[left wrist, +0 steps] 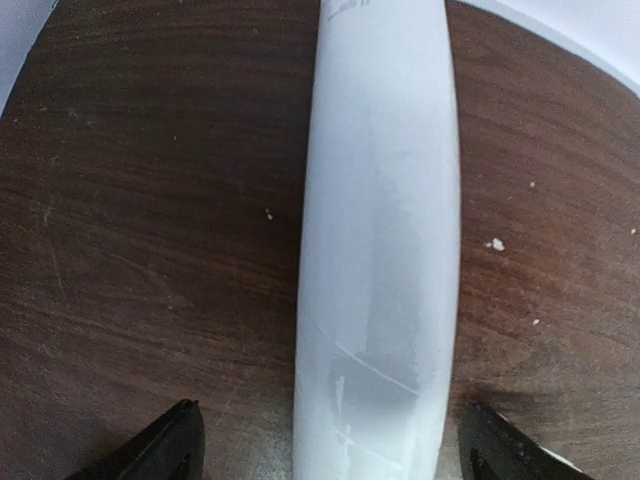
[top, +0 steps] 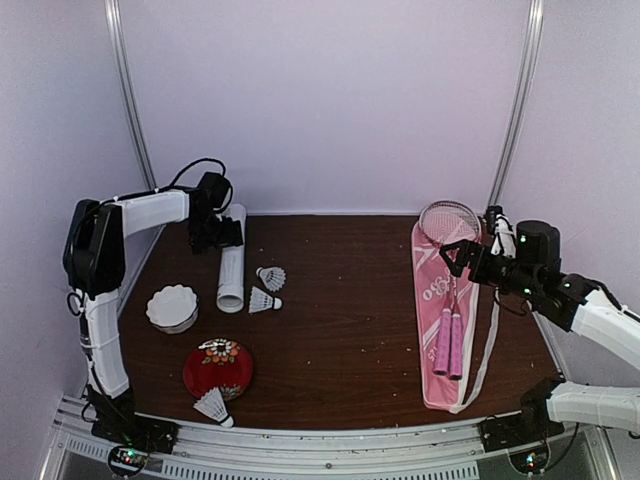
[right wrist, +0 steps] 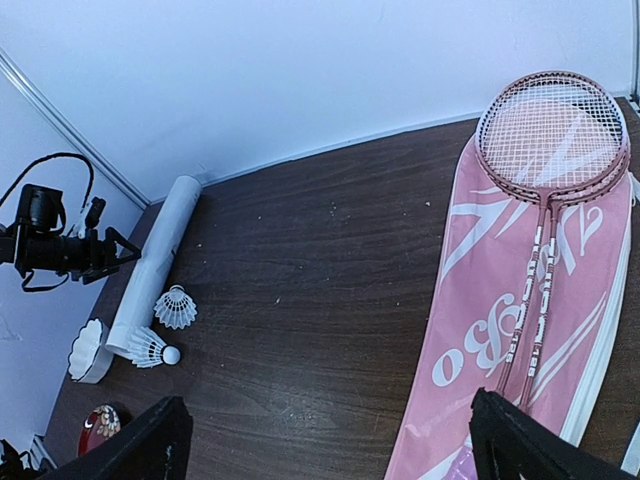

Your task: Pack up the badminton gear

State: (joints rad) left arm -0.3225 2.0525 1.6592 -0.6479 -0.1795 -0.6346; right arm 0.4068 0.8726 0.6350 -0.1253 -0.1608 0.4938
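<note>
Both tube [left wrist: 378,240] ends cropped, left wrist

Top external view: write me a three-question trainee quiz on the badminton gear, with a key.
1. True or false: both racquets lie on the pink bag.
2. The left gripper, open, has a finger on each side of: A) the white tube, B) the white bowl, C) the red plate.
3. How many shuttlecocks are visible?
Key: 1 true; 2 A; 3 three.
</note>
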